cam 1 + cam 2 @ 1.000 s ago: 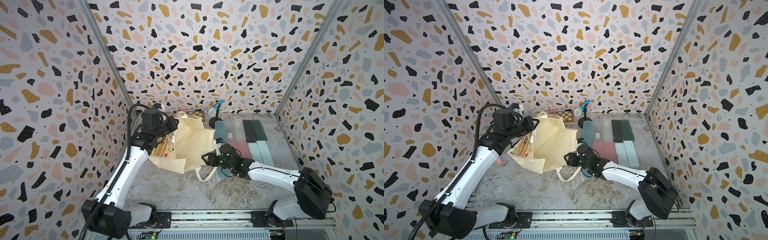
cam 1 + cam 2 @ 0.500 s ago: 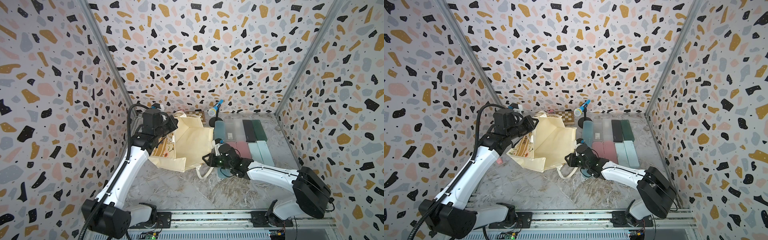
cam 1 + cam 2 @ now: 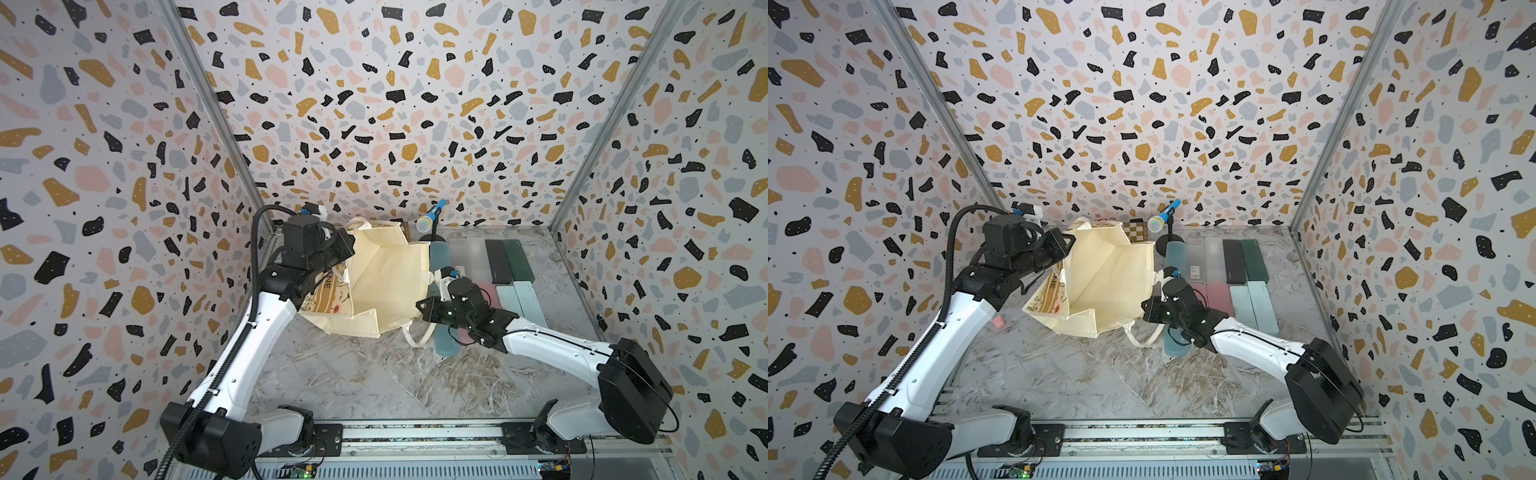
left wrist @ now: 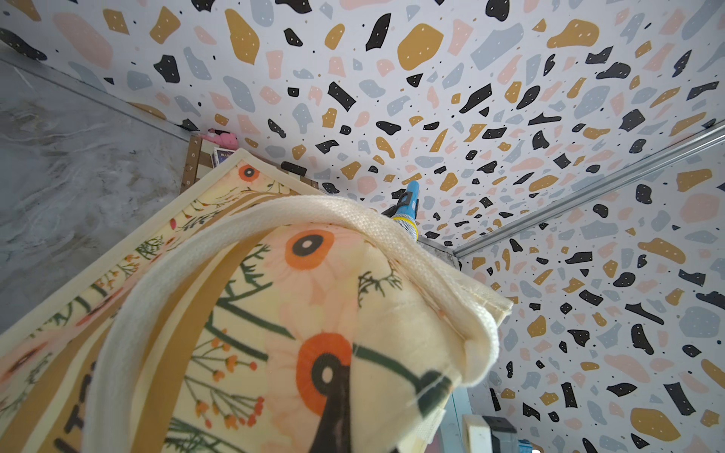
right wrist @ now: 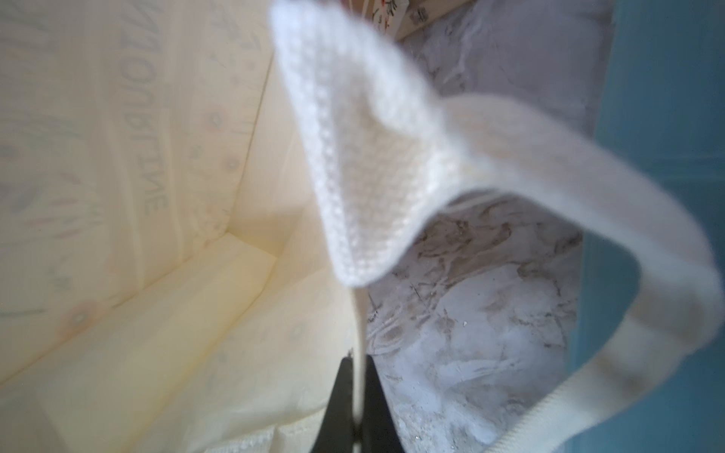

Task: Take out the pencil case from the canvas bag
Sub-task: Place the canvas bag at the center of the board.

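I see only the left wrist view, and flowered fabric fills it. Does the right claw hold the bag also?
Observer: Yes. The right wrist view shows the right claw shut on a thin edge of the canvas bag.
Operator: Is a pencil case to be seen inside?
Observer: None shows. In both top views the mouth gapes wide, and the interior that is visible is plain cream.

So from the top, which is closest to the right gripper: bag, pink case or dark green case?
1. canvas bag: rim pinched in the right gripper.
2. pink case: beside the arm, right side.
3. dark green case: back right.
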### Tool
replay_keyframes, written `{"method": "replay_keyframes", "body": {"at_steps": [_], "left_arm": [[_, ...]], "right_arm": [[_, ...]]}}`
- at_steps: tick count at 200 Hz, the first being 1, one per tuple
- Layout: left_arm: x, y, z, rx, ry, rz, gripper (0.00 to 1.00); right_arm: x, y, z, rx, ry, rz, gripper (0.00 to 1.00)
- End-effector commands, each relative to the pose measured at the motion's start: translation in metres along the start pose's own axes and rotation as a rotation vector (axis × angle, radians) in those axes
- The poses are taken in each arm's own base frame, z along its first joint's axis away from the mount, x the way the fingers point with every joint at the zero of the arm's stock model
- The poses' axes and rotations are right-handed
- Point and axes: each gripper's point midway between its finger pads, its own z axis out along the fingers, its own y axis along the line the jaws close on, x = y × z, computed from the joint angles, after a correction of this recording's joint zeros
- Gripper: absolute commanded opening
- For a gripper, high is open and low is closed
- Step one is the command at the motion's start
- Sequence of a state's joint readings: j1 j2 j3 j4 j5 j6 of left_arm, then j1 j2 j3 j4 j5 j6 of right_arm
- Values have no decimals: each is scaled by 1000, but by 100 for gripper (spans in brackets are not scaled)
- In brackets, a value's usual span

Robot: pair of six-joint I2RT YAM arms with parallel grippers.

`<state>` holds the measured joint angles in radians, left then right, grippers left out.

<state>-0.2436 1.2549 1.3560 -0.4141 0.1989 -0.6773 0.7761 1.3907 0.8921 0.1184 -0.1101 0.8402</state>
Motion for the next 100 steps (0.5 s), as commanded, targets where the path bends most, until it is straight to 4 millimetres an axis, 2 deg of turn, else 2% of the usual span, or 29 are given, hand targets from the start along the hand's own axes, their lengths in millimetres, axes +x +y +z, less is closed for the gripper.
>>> {"method": "replay_keyframes", "body": {"at_steps": [1,35,58,77,100], "left_arm": [[-25,-14,-23,-16,-55,107,0],[-32,9,-32,-181,-2,196,0],[-36,22,-40,-274,30,235,0],[-37,28,-42,-315,56,264,0],[-37,41,-39,-377,103,291,0]], "right_arm": [[-69,48,-38,-67,-189,-88,0],[-110,83,-62,-78,-252,-184,0],[-137,100,-68,-73,-272,-222,0],[-153,111,-60,-84,-238,-239,0],[-163,125,-38,-122,-159,-252,0]]}}
